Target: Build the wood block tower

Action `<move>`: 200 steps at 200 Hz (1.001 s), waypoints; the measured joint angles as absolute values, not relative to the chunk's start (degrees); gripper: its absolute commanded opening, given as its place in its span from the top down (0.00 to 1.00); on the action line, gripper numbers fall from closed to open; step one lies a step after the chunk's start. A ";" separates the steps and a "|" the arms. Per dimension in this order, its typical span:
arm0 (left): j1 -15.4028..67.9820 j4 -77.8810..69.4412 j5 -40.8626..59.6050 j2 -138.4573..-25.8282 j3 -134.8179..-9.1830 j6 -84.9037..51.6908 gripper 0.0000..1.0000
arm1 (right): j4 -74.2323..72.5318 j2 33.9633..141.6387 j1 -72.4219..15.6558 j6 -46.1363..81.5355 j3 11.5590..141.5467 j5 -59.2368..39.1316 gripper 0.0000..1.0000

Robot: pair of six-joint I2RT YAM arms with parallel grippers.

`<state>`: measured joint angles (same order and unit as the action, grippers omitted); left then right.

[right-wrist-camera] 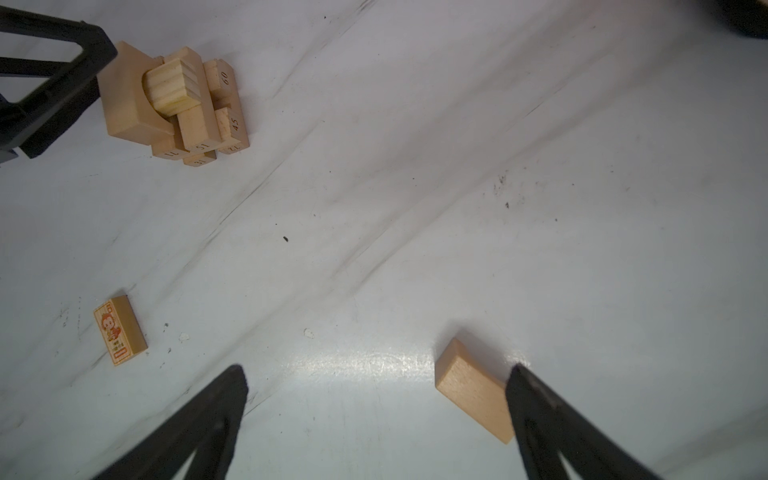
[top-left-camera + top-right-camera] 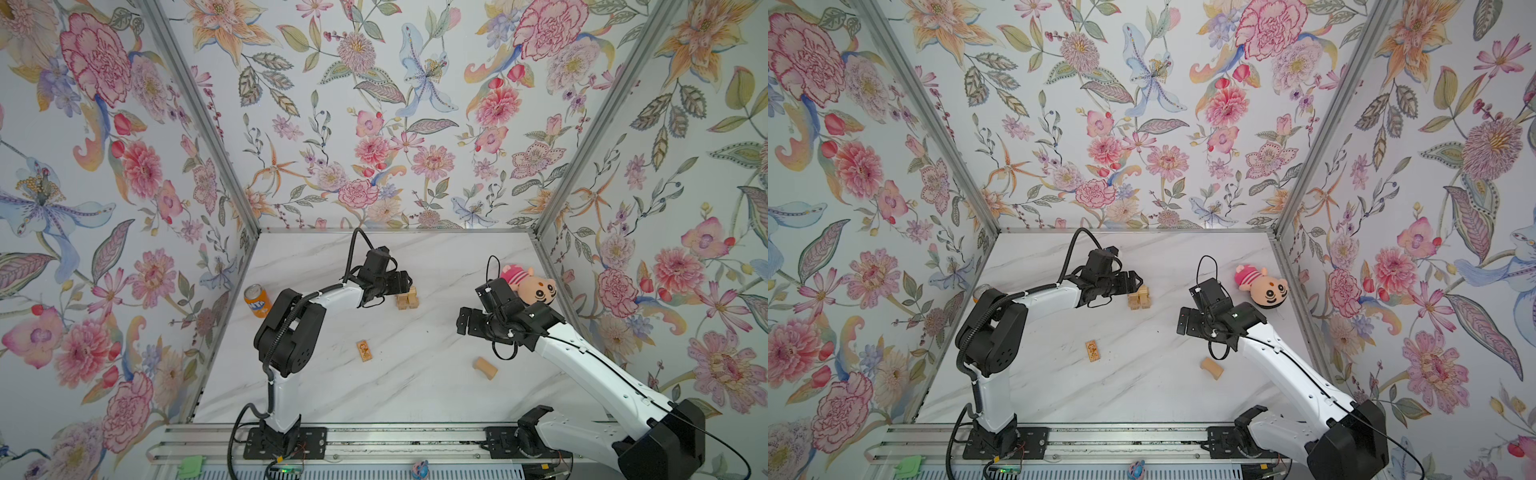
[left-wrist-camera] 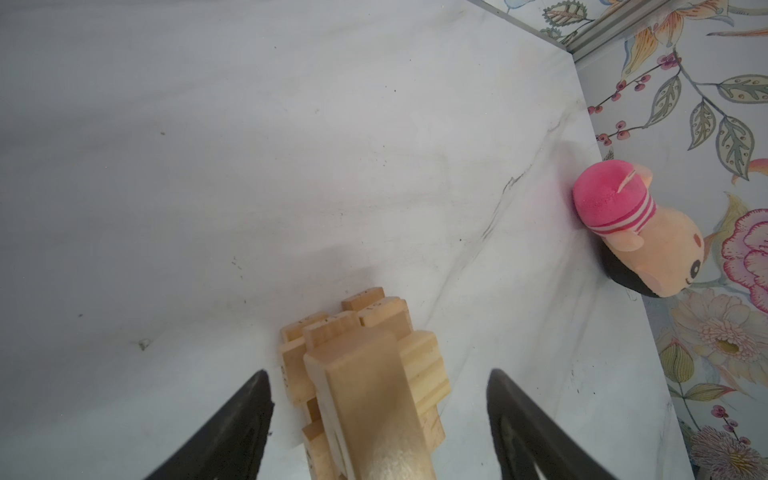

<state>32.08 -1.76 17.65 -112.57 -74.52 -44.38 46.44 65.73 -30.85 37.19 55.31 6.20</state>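
Straddling the tower (image 2: 407, 299) top, left gripper (image 3: 378, 374): jaws partly shut; right gripper (image 1: 378, 369): spread empty, readied near loose block (image 2: 485, 368) at tower's 4 o'clock.

An orange soda can (image 2: 257, 300) stands far left; a pink-clothed plush doll (image 2: 536, 286) lies far right.

Robot test booth, laboratory type. Floral-papered panels (image 2: 374, 104) on aluminium posts (image 2: 198, 112) enclose a marble-look tabletop (image 2: 415, 374) at 9, 12 and 3 o'clock. The left arm (image 2: 282, 395) and right arm (image 2: 602, 374) are bolted to a slotted rail (image 2: 395, 436) at 6 o'clock.
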 measured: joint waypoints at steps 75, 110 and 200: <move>32.60 -1.76 17.80 -113.95 -77.60 -44.38 0.18 | 46.48 64.12 -29.47 36.56 54.92 4.99 0.01; 32.64 -1.54 17.82 -114.63 -77.80 -44.38 0.18 | 46.48 63.88 -28.84 36.25 54.63 4.93 0.01; 32.69 -0.91 17.80 -114.89 -78.81 -44.36 0.17 | 46.52 62.89 -28.27 36.21 53.47 4.71 0.01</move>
<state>32.69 -0.91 17.80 -114.89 -78.81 -44.36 46.52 62.89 -28.27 36.21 53.47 4.71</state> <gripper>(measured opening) 0.825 0.992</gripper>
